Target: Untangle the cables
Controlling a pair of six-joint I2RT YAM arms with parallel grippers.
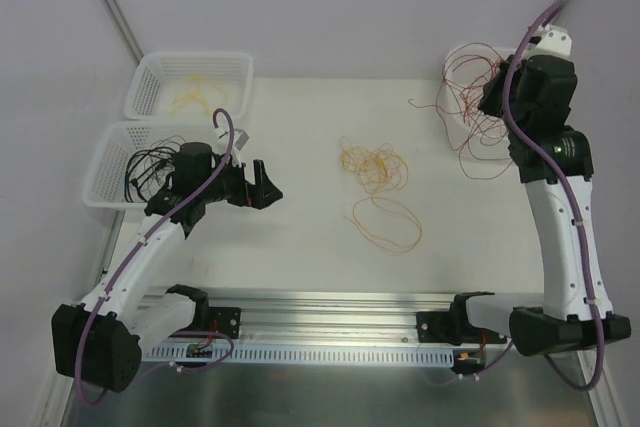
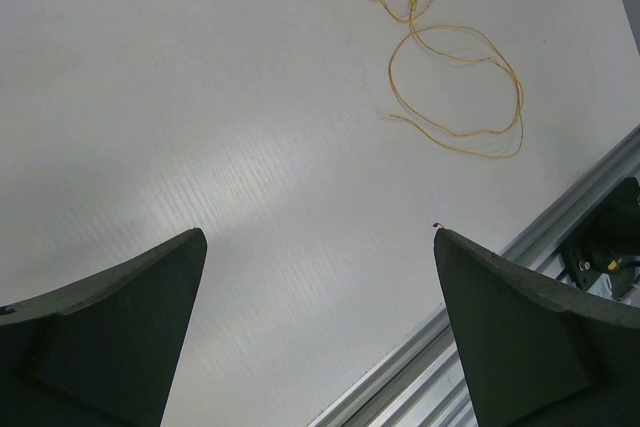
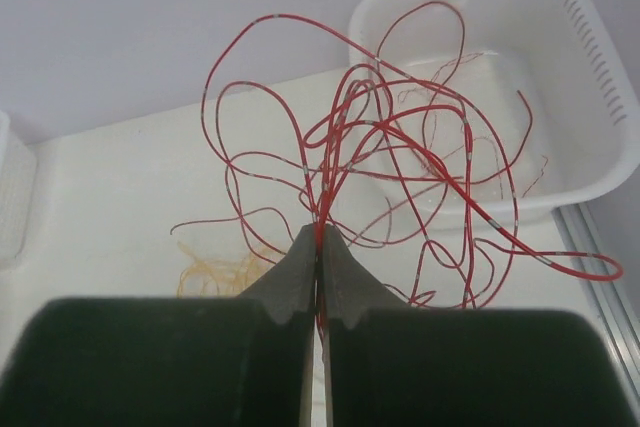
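Note:
My right gripper [image 3: 320,227] is shut on a bunch of red cables [image 3: 400,147] and holds them up beside a white basket [image 3: 600,97]. In the top view the red cables [image 1: 468,97] hang at the far right next to that gripper [image 1: 492,99]. A yellow-orange cable tangle [image 1: 375,169] with a loose loop [image 1: 388,224] lies mid-table; it also shows in the left wrist view [image 2: 455,87] and the right wrist view [image 3: 220,267]. My left gripper [image 1: 268,187] is open and empty, over bare table left of the tangle [image 2: 318,232]. Black cables [image 1: 150,162] lie in a basket.
Two white baskets stand at the far left: the upper one [image 1: 150,67] holds yellow-orange cables, the lower one [image 1: 100,162] holds the black ones. An aluminium rail [image 1: 330,302] runs along the near edge and shows in the left wrist view [image 2: 560,217].

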